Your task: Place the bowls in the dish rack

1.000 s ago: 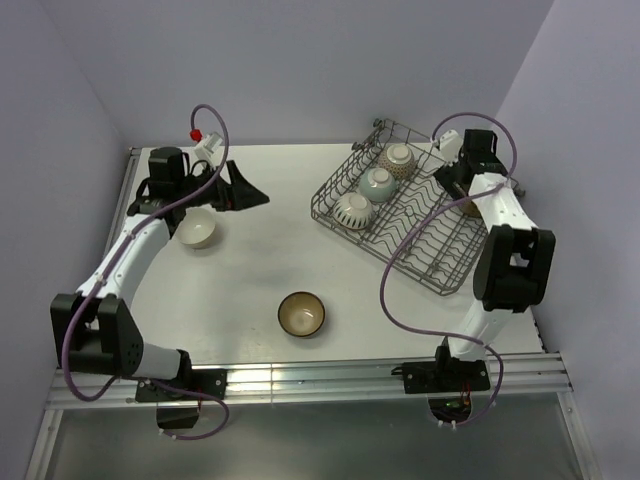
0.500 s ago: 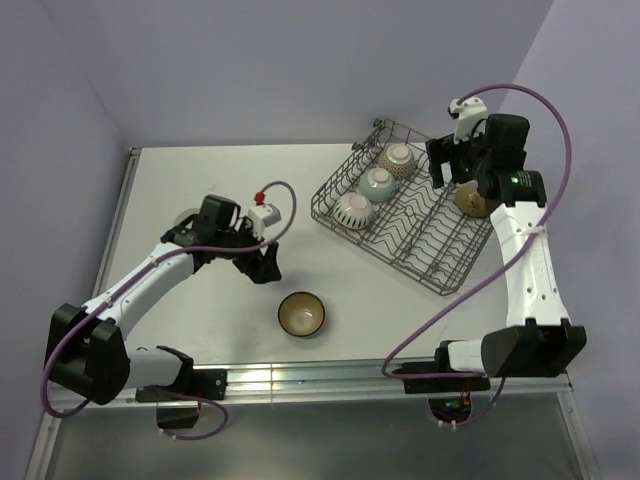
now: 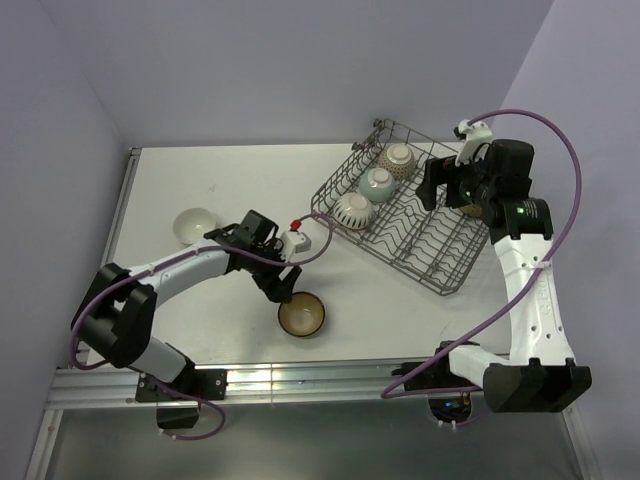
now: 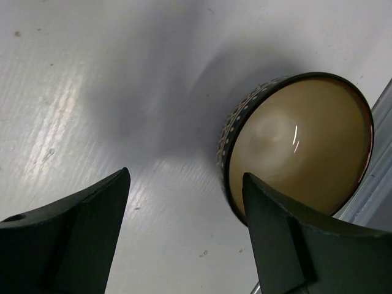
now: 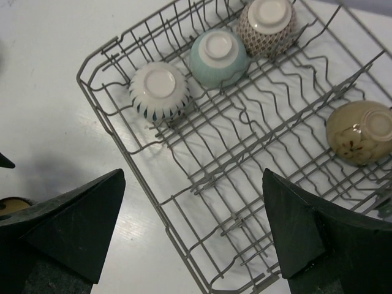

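Note:
The grey wire dish rack [image 3: 425, 245] stands at the back right. A white blue-striped bowl [image 5: 159, 90], a pale teal bowl [image 5: 218, 56] and a lattice bowl [image 5: 265, 24] sit upside down in its left row. A tan flowered bowl [image 5: 361, 131] sits on its right side. My right gripper [image 5: 193, 174] hovers open and empty above the rack. A dark brown bowl with a tan inside [image 3: 301, 313] stands upright at the table's front. My left gripper [image 4: 185, 177] is open just left of it, with one finger [image 4: 275, 233] at the rim. A cream bowl [image 3: 194, 226] sits at the left. No black bowl shows.
The metal rail [image 3: 330, 378] runs along the table's front edge, close to the brown bowl. Lilac walls close in the left, back and right sides. The left arm's purple cable [image 3: 315, 235] loops near the rack's left corner.
My left gripper swung from the back left, past the cream bowl, down to the brown bowl at the front. My right gripper lifted off the rack, leaving the tan flowered bowl there.

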